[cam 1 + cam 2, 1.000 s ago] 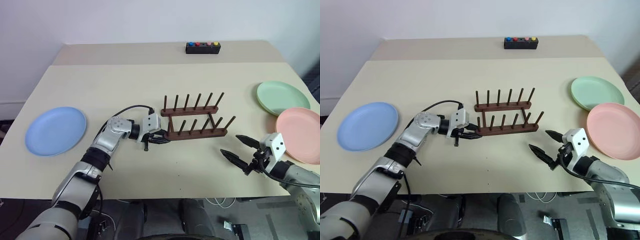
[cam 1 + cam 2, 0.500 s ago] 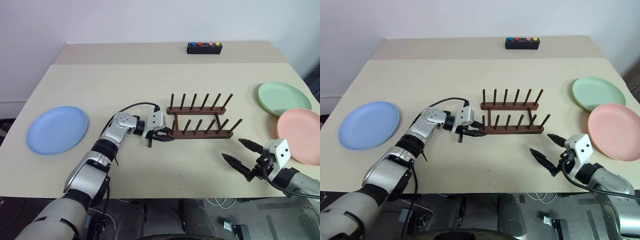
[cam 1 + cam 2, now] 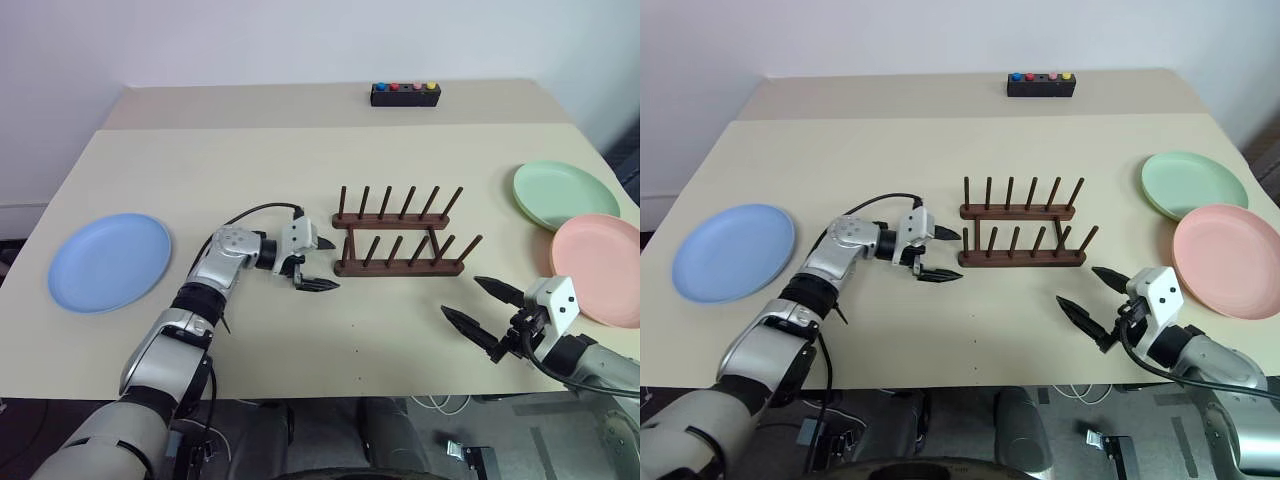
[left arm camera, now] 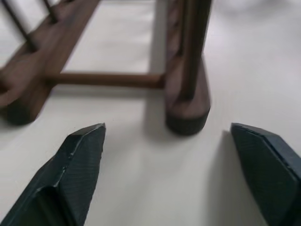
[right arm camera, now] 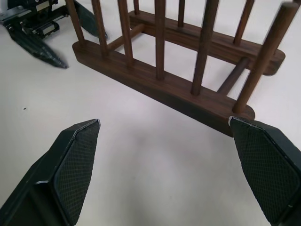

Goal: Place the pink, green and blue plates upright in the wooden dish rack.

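Both grippers, left gripper [image 3: 311,264] and right gripper [image 3: 485,311], gape empty beside the wooden dish rack [image 3: 400,242]. The light, rigid, likely slippery pink plate [image 3: 600,269] lies flat at the table's right edge; pinch its shallow rim.

Bright even light, soft shadows, wrist views perhaps slightly blurred

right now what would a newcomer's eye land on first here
Probably the empty rack mid-table, with the left gripper open just off its left end. Next, the plates lying flat: blue far left, green and pink far right, the pink one slightly overlapping the green. The right gripper hangs open near the pink plate.
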Available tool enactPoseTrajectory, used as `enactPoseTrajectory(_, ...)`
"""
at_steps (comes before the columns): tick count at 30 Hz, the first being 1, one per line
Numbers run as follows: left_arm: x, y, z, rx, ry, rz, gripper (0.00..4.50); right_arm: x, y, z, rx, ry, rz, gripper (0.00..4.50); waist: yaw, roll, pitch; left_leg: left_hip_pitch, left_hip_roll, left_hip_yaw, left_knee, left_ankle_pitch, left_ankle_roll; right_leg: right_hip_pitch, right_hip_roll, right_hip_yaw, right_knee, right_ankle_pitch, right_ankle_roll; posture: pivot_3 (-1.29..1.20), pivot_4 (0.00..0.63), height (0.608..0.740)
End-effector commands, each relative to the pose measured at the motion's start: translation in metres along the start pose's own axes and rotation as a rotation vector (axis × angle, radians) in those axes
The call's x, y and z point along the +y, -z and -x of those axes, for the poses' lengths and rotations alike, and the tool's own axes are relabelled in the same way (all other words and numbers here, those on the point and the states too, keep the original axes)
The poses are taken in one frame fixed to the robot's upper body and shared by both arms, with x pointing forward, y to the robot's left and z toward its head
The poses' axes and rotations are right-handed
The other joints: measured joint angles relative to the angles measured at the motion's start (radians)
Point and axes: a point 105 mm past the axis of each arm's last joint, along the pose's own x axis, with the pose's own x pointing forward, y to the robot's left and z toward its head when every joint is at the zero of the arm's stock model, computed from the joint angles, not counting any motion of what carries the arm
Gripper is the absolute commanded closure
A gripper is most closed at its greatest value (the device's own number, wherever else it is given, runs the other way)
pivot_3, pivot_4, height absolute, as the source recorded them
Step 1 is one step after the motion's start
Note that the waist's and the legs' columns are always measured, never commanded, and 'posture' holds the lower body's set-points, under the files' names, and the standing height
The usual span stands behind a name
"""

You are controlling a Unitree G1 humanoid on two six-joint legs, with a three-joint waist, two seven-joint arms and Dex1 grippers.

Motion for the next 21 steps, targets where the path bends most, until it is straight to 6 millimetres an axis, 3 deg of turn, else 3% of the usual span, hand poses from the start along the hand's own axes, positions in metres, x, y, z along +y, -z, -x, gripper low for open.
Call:
enactPoseTrajectory(1, -0.006, -0.006, 0.034, -0.034, -0.098, -0.001, 0.89, 0.007, -0.005, 0.002, -0.007, 0.014, 0.025, 0.79, -0.006, 0.000, 0.000, 0.000, 0.000, 0.000, 0.000, 0.000, 0.000, -0.001, 0.000, 0.000, 0.000, 0.000, 0.000, 0.00, 0.150, 0.740)
enactPoseTrajectory(5, -0.034, 0.000, 0.054, 0.006, -0.128, 0.070, 2.95, 0.017, -0.003, -0.001, -0.005, 0.019, 0.034, 2.86, 0.000, 0.001, 0.000, -0.001, 0.001, 0.000, -0.002, 0.000, 0.000, -0.002, 0.000, 0.000, 0.001, 0.000, -0.001, 0.00, 0.150, 0.740)
enactPoseTrajectory(8, -0.061, -0.010, 0.058, -0.014, -0.116, 0.125, 4.45, 0.023, -0.003, -0.005, 0.002, 0.032, 0.035, 4.36, 0.003, 0.001, 0.000, -0.001, 0.001, 0.000, 0.000, 0.000, 0.000, -0.001, 0.000, 0.000, 0.000, -0.002, -0.004, 0.00, 0.150, 0.740)
enactPoseTrajectory(15, -0.089, -0.027, 0.033, -0.022, -0.081, 0.183, 4.50, 0.007, 0.010, -0.016, 0.099, 0.147, 0.116, 4.48, 0.005, 0.000, 0.000, -0.003, 0.001, -0.001, 0.002, 0.000, 0.000, -0.001, -0.001, -0.001, 0.000, -0.002, -0.005, 0.00, 0.150, 0.740)
enactPoseTrajectory(21, -0.080, -0.034, 0.006, -0.047, -0.140, 0.170, 4.50, -0.012, 0.018, -0.029, 0.162, 0.215, 0.166, 4.48, 0.004, 0.000, 0.000, -0.003, 0.001, 0.000, 0.001, 0.000, 0.000, -0.002, 0.000, -0.001, 0.000, -0.002, -0.005, 0.00, 0.150, 0.740)
